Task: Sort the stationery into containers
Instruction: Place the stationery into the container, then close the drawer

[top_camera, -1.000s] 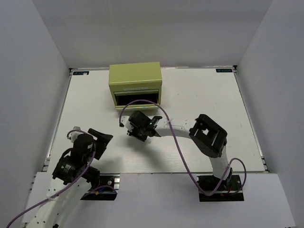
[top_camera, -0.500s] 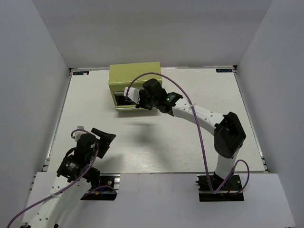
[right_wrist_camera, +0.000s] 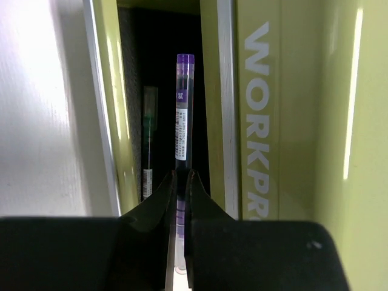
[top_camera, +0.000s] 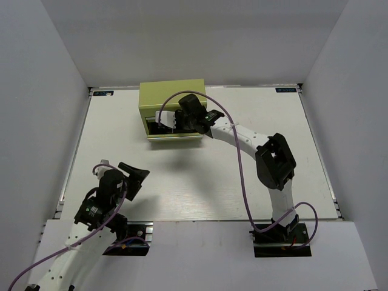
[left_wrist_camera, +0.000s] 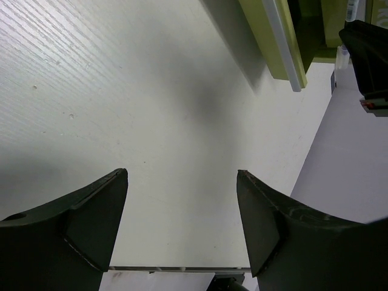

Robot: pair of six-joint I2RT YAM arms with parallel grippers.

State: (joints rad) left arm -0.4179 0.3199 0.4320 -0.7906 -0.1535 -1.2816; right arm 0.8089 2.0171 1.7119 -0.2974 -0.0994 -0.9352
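Observation:
The olive-green metal chest (top_camera: pixel 172 97) stands at the back of the table, its lower drawer open (right_wrist_camera: pixel 157 91). My right gripper (top_camera: pixel 162 119) is at the drawer front and is shut on a thin purple pen (right_wrist_camera: pixel 183 109), whose tip points into the drawer. The chest's pale lettering (right_wrist_camera: pixel 257 115) shows beside it. A thin green pen (right_wrist_camera: pixel 147 145) lies inside the drawer. My left gripper (top_camera: pixel 134 177) is open and empty, low over the table at the near left; its fingers (left_wrist_camera: pixel 91 218) frame bare table. The chest's corner (left_wrist_camera: pixel 276 42) shows far off in the left wrist view.
The white table (top_camera: pixel 242 176) is walled by grey panels on three sides. The right arm (top_camera: pixel 242 136) and its purple cable arch over the middle of the table. No loose stationery shows on the table.
My right arm has reached from mid-table to the chest front, carrying the pen into the open drawer. The left gripper has barely shifted.

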